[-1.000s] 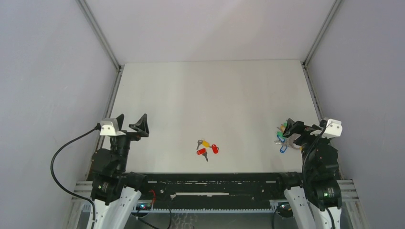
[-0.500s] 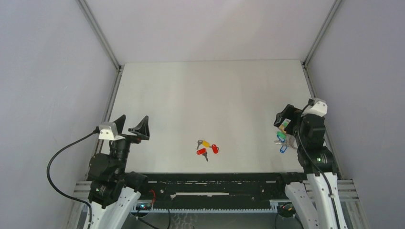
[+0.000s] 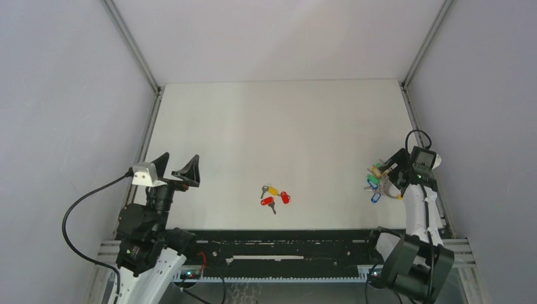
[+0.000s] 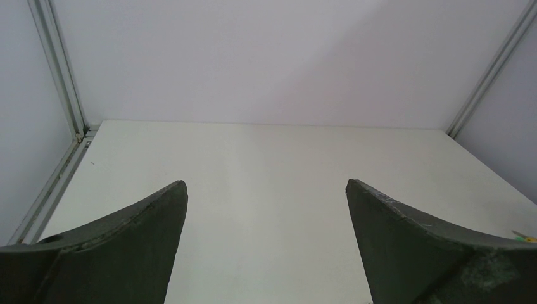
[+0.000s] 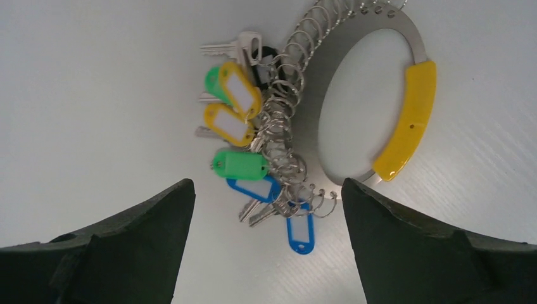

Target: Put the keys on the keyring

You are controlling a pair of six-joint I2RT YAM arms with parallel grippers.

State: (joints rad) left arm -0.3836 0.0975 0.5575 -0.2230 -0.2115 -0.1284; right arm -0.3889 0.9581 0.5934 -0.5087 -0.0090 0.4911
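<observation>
R hand (image 5: 266, 185): my fingers spread wide over keyring (image 5: 277, 142), pinching nothing.
keyring: flat on table (image 3: 285, 126); ring's top cut off in my R wrist view; from above my wrist hides part of it.
keys (image 3: 274, 195): loose bunch well left of keyring; red + yellow tags, count unclear.
L hand (image 4: 266, 183): fingers spread, empty; further left of keyring than the keys.

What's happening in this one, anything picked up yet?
Nothing is held yet. The right gripper hangs open directly over the keyring near the right side of the table, with its fingers either side of the bunch of tags. The loose red- and yellow-tagged keys lie near the table's front centre with no gripper near them. The left gripper is open on the left side, away from both.
</observation>
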